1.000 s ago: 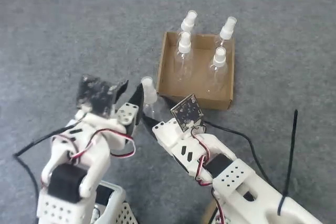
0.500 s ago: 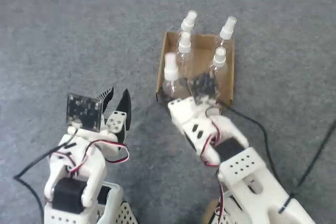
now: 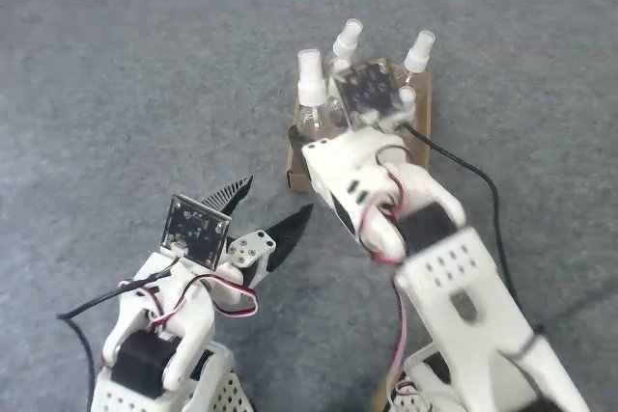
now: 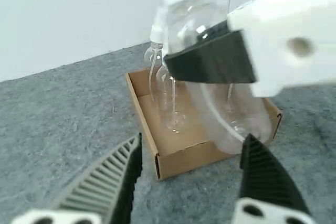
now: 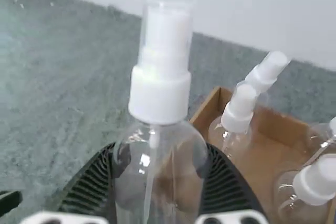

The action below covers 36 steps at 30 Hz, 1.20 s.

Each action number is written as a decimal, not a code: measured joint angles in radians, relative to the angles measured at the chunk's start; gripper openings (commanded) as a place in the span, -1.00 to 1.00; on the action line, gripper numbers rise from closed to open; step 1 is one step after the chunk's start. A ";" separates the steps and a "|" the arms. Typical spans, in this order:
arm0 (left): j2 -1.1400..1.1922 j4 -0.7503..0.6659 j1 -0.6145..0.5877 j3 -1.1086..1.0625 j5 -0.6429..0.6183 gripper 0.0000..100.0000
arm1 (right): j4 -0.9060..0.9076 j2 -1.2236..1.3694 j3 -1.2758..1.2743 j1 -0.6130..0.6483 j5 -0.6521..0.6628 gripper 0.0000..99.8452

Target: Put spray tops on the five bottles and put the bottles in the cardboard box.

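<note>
Since half a second ago the right arm (image 3: 425, 238) has stretched further forward and carried its bottle from the near left corner of the cardboard box (image 3: 295, 171) up along the box's left wall. The left arm (image 3: 164, 325) has drawn back toward its base, and its jaws have spread wider.

Everything sits on a grey carpet (image 3: 145, 74). In the high view the right arm reaches from the lower right across the box's near wall. The left arm is folded low at the lower left, its fingertips close to the box's near left corner.

The right gripper (image 5: 157, 182) is clamped around the held bottle (image 5: 157, 150), one dark finger on each side of its clear body. The bottle stands upright, with its white spray top (image 5: 160, 77) above the fingers. The left gripper (image 3: 275, 202) is spread open with nothing between its fingers, pointing toward the box.

The high view puts the held bottle right at the box's left wall. I cannot tell whether it is over the rim. The left wrist view shows it lifted above the carpet, in front of the box. The right wrist view shows the other bottles (image 5: 236, 124) standing capped inside the box, beyond and to one side of the held bottle.
</note>
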State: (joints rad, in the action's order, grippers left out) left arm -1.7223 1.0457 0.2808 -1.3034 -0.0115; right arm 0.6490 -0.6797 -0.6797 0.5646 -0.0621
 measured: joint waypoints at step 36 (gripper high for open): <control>-0.002 -0.091 0.008 -0.077 0.009 -0.42 | 0.525 0.034 0.362 0.078 0.002 -0.99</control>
State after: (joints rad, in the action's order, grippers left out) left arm -1.7238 0.9551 0.2885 -1.3802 -0.0023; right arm 1.1738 -0.6460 -0.3176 0.6429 -0.0606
